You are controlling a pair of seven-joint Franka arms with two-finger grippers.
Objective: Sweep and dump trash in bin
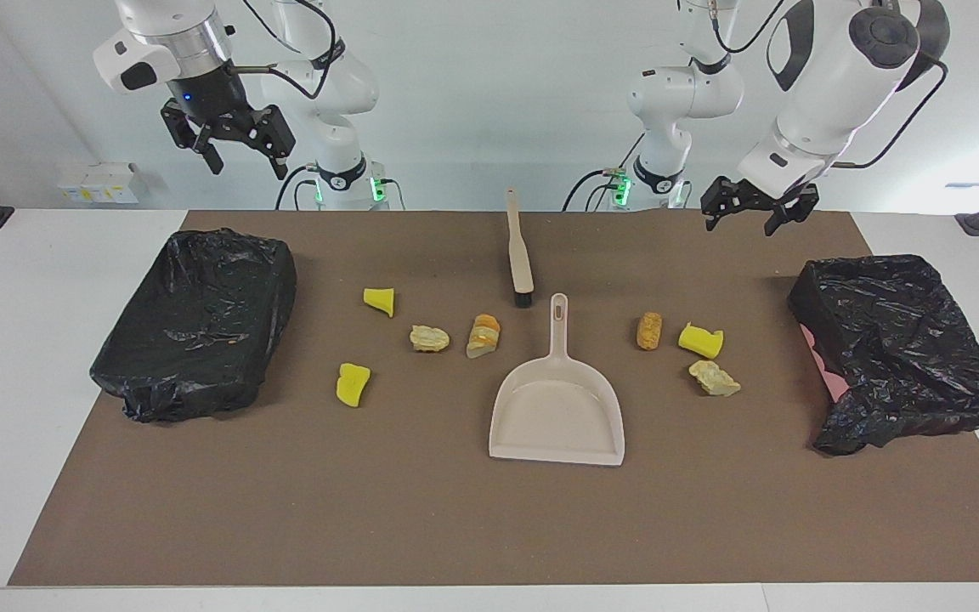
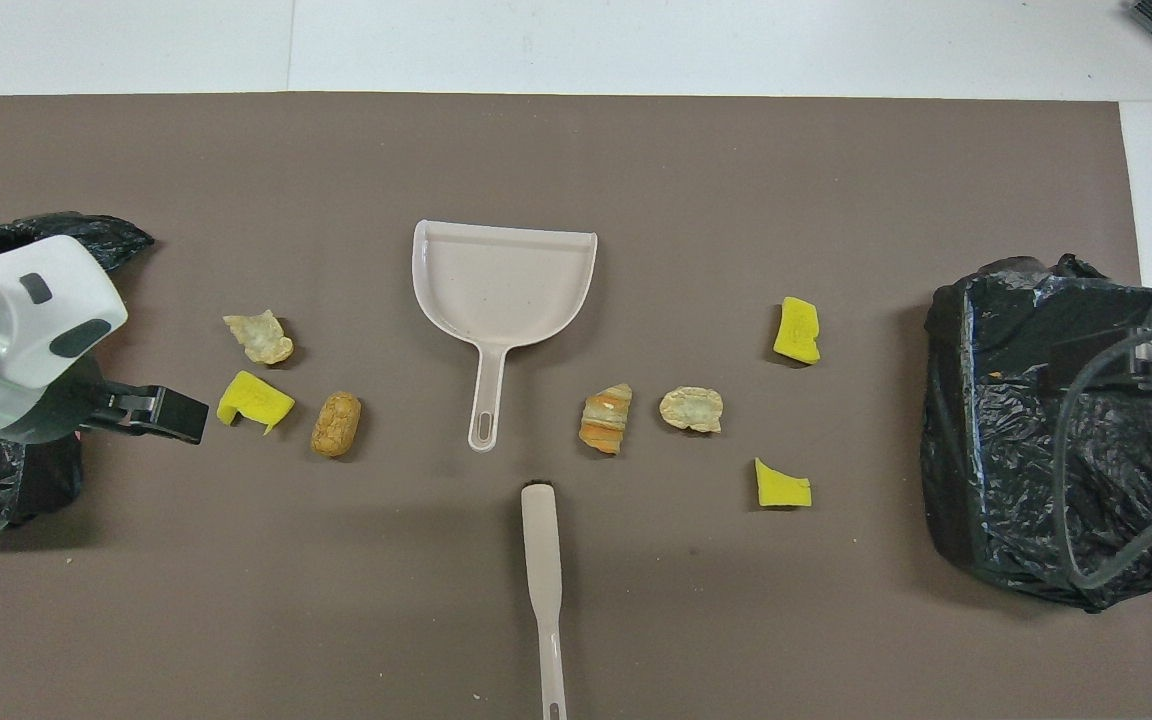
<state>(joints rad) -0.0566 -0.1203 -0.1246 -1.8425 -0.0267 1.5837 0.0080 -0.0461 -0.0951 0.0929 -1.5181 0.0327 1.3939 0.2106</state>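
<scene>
Several small pieces of trash lie on the brown mat: yellow foam chunks and tan bread-like lumps. A beige dustpan lies flat among them, handle toward the robots. The beige brush lies nearer to the robots. My left gripper hangs open and empty over the mat, between the black-lined bin and the trash. My right gripper waits open, high over the other bin.
Both bins are lined with crumpled black bags, one at each end of the mat; pink shows at the edge of the one at the left arm's end. White table borders the mat. Green-lit arm bases stand at the robots' edge.
</scene>
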